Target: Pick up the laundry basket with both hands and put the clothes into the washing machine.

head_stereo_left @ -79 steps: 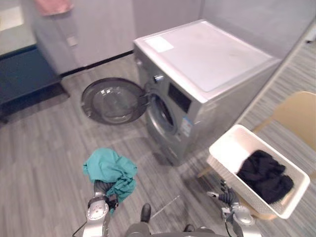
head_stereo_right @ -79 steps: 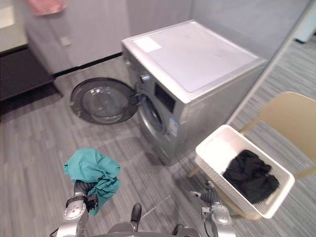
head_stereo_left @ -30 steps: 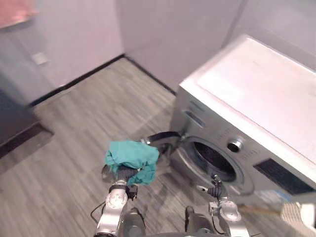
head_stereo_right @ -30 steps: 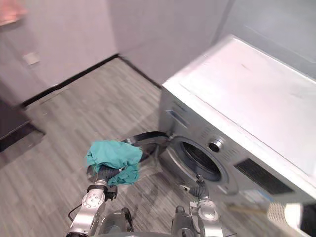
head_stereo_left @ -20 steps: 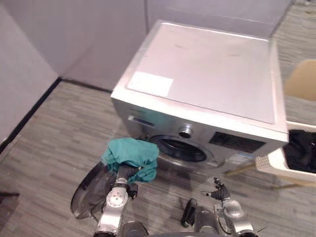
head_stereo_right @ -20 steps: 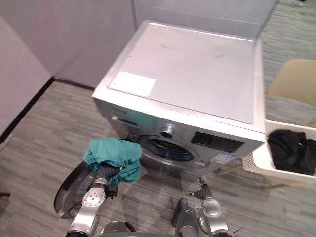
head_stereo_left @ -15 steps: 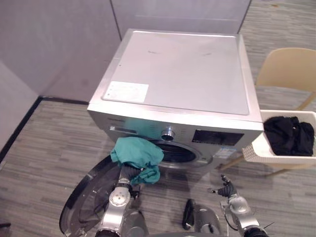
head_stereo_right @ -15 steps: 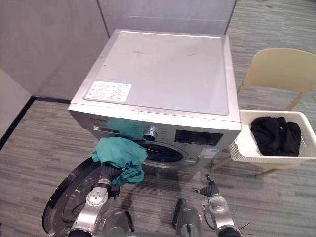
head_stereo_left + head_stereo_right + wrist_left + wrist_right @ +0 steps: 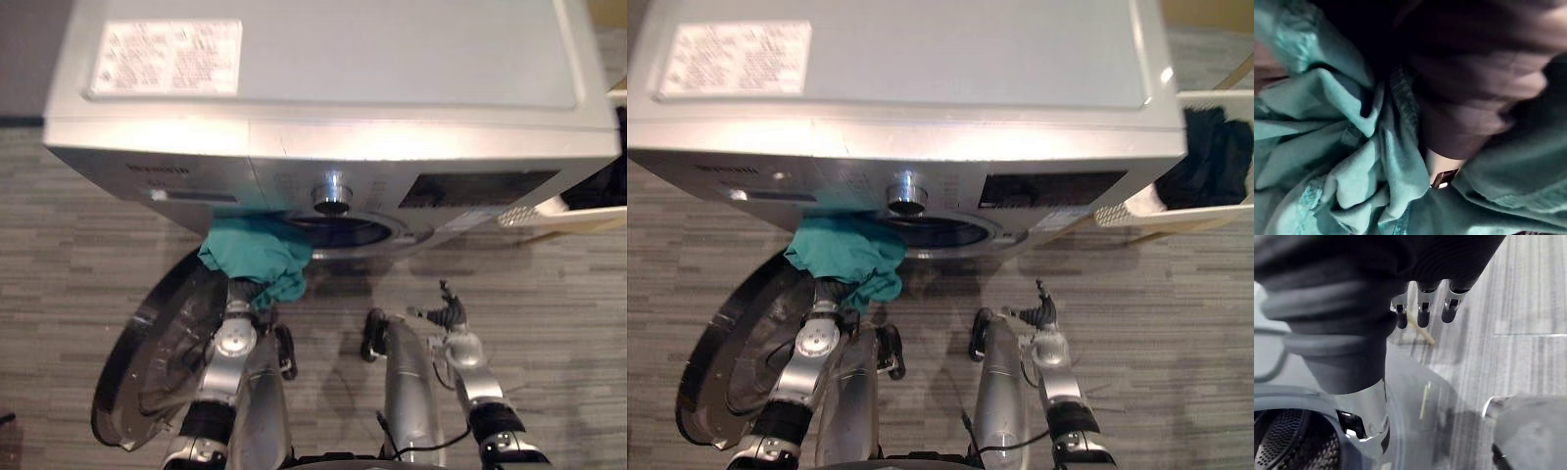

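The teal garment (image 9: 257,257), draped over the left hand (image 9: 239,291) whose grip I cannot tell, hangs at the washing machine's (image 9: 323,69) open mouth, not yet inside, while the right hand (image 9: 446,311) is slack and empty and black clothes (image 9: 1210,147) lie in the basket (image 9: 1215,211).

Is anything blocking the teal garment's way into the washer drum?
Nothing visible does. The teal garment, on the left hand, is at the left edge of the drum opening, and the door hangs wide open to the left.
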